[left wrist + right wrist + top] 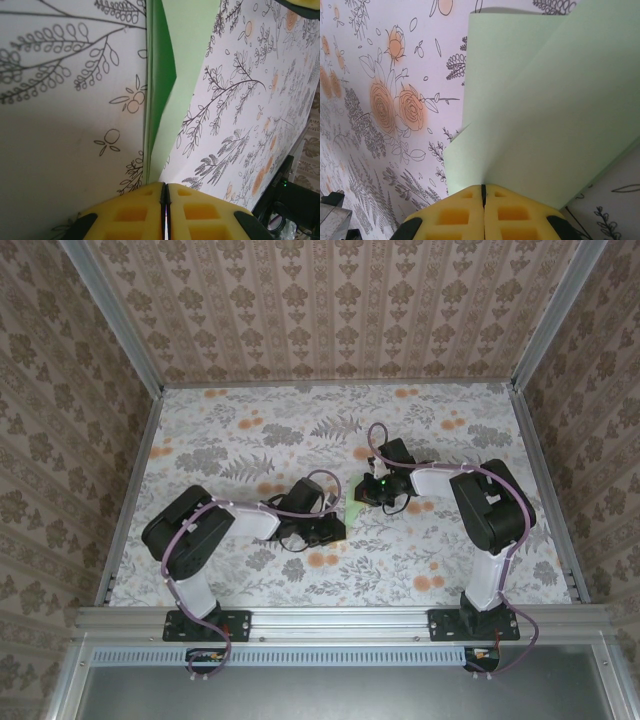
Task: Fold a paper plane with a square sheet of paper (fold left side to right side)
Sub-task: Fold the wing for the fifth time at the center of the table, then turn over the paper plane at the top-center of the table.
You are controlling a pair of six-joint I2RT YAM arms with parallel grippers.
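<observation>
Paper (352, 511): pale green sheet, partly folded; it lies near the middle of the table (470, 430), between the two grippers.
Left gripper (338, 523): jaws together, clamped on one edge of the paper.
Right gripper (366, 502): jaws together, clamped on the opposite side of the paper.
Top view: both arms bend inward and meet at the paper, which shows as a small green patch. The table has a floral cover with grey ferns and orange blooms.
Left wrist view: the paper (192, 55) is seen nearly edge-on. Stacked layers run into the seam of the left gripper (165, 187), and a darker green inner face ends in a pointed flap.
Right wrist view: the paper (545, 115) is seen broadside. Two smooth layers bow in a soft curve and run into the closed right gripper (483, 189).
Pads: yellow, with square recesses, on both grippers.
</observation>
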